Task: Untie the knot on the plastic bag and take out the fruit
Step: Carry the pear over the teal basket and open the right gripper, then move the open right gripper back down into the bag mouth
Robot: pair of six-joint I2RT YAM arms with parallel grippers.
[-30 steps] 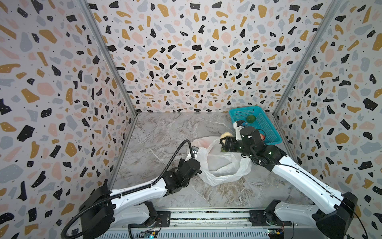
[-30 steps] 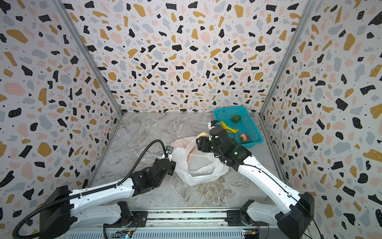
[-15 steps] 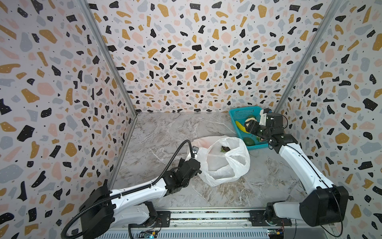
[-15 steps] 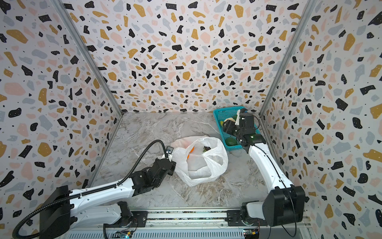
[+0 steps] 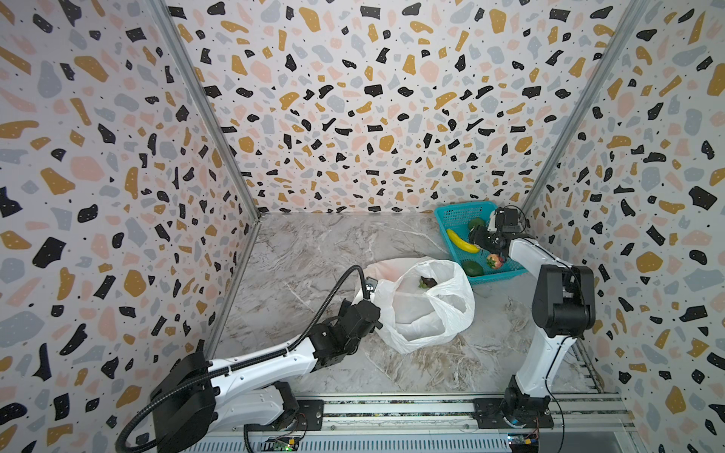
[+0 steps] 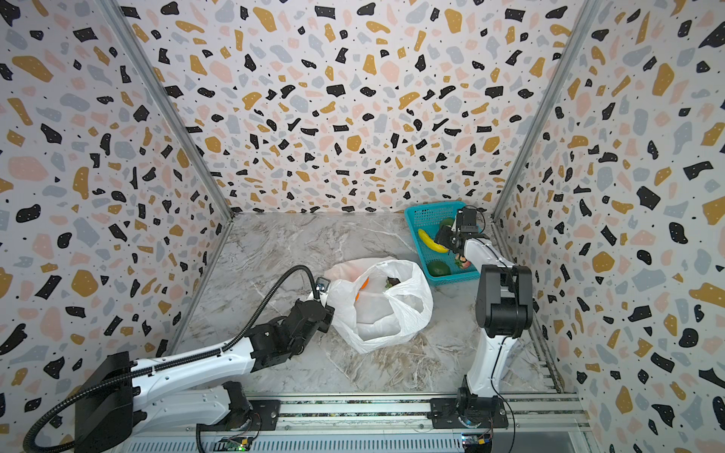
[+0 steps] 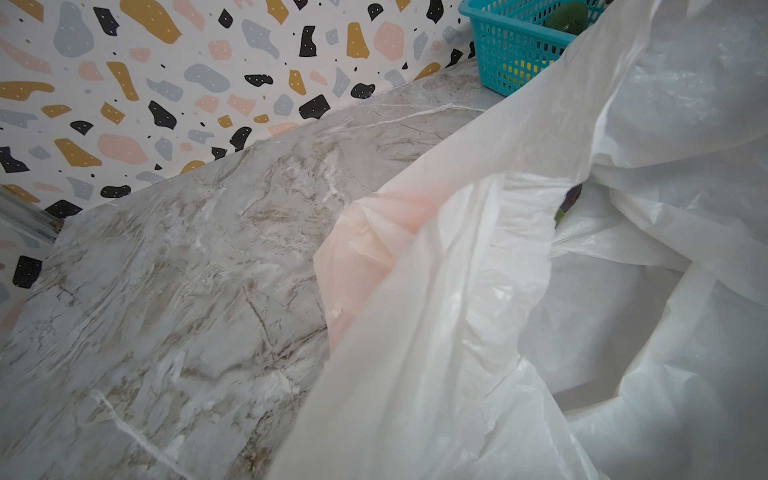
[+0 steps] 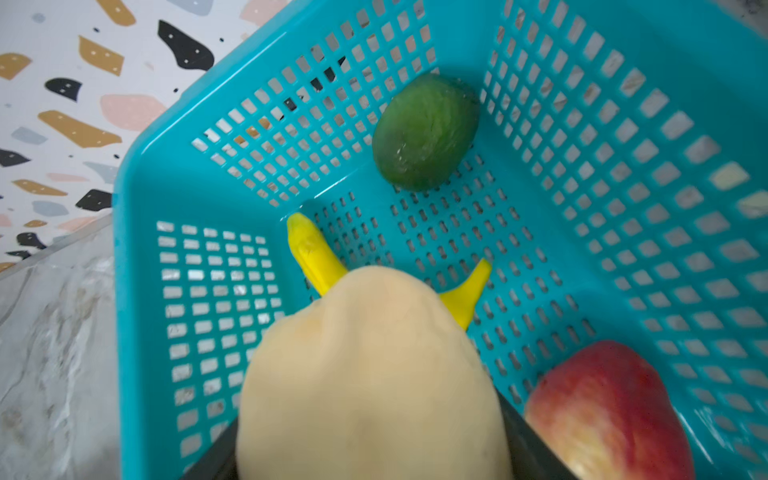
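The plastic bag (image 5: 421, 310) (image 6: 382, 313) lies mid-table, its mouth gaping; no knot shows. My left gripper (image 5: 372, 312) (image 6: 328, 310) is shut on the bag's left edge; in the left wrist view the bag (image 7: 498, 332) hides its fingers. Inside lie a dark fruit piece (image 5: 427, 281) (image 7: 571, 199) and an orange piece (image 6: 363, 284). My right gripper (image 5: 476, 237) (image 6: 443, 237) hovers over the teal basket (image 5: 451, 213), shut on a knobbly beige fruit (image 8: 374, 374) between its black fingers (image 8: 536, 449).
The basket (image 8: 137, 291) (image 7: 511, 54) stands in the back right corner against the walls. It holds a banana (image 5: 463, 241) (image 8: 316, 257), a green ball (image 5: 476, 223) (image 8: 426, 133), a dark green oval (image 5: 472, 268) and a red fruit (image 5: 494, 261) (image 8: 602, 411).
My right arm has swung from the bag's mouth back to the basket, carrying the beige fruit. The bag has settled open. The left arm has not moved.
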